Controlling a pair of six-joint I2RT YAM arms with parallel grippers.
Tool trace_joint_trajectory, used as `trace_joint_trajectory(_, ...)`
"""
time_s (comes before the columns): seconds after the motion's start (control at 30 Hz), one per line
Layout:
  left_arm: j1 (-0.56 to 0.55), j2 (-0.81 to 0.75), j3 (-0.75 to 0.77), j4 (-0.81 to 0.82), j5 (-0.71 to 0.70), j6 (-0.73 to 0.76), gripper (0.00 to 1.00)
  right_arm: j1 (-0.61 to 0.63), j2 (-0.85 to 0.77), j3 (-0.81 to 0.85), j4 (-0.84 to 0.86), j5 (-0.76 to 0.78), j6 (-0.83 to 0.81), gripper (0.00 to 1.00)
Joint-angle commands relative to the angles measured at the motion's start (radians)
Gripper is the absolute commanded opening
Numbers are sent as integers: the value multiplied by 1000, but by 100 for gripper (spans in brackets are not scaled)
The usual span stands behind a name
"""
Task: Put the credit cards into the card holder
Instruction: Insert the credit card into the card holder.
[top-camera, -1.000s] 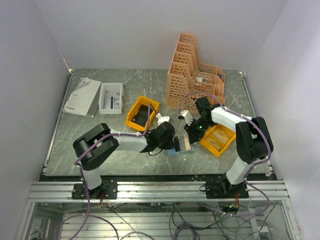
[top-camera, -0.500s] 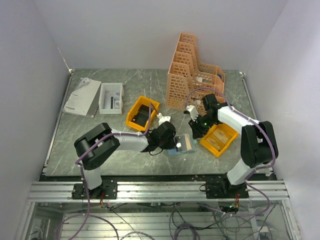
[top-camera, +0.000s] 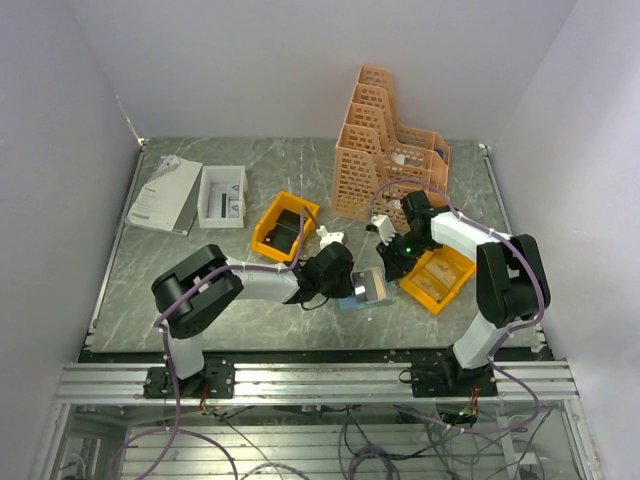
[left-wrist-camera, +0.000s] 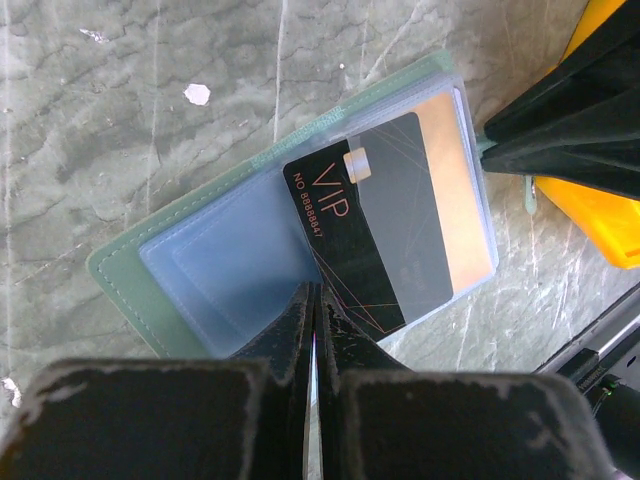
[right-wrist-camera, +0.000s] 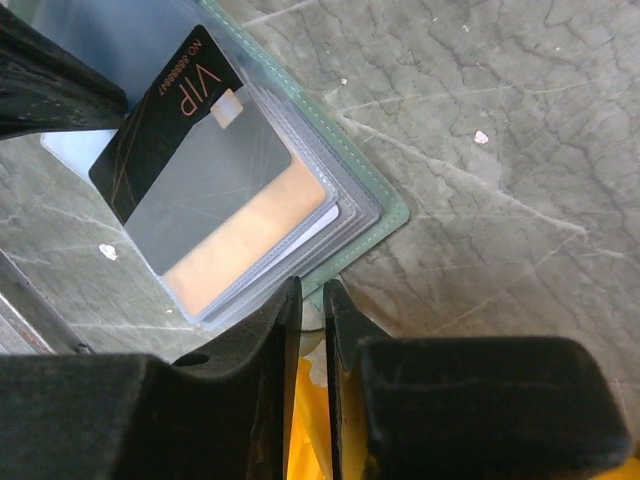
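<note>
The card holder (top-camera: 367, 291) lies open on the table, with its grey-green cover (left-wrist-camera: 125, 280) (right-wrist-camera: 388, 207) underneath and clear sleeves on top. A black VIP credit card (left-wrist-camera: 375, 235) (right-wrist-camera: 150, 140) sits partway in a sleeve, over a tan-orange card (left-wrist-camera: 462, 190) (right-wrist-camera: 250, 235). My left gripper (top-camera: 352, 289) (left-wrist-camera: 316, 296) is shut, its tips pressing down at the black card's lower edge. My right gripper (top-camera: 393, 272) (right-wrist-camera: 312, 292) is at the holder's right edge. Its jaws are nearly together, with the green edge tab between them. Its black fingers (left-wrist-camera: 560, 110) show in the left wrist view.
An orange bin (top-camera: 455, 262) with tan cards (top-camera: 430, 279) sits just right of the holder, under my right wrist. A second orange bin (top-camera: 268, 243) is behind my left arm. An orange file rack (top-camera: 385, 150) stands at the back, a white box (top-camera: 222, 195) and papers (top-camera: 165, 193) at the back left.
My right gripper moved slightly right at the holder's right edge, and its jaws narrowed. My left gripper stayed shut on the holder.
</note>
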Motion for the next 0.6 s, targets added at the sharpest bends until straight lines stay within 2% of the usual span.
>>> trace_joint_trajectory(0.0,-6,9,22,49,30,-15,7,3,42,-2,6,23,19,14)
trace_joint_trajectory(0.57,-12,21,33,107,42,-27,7,18,63,0,4,19,28,10)
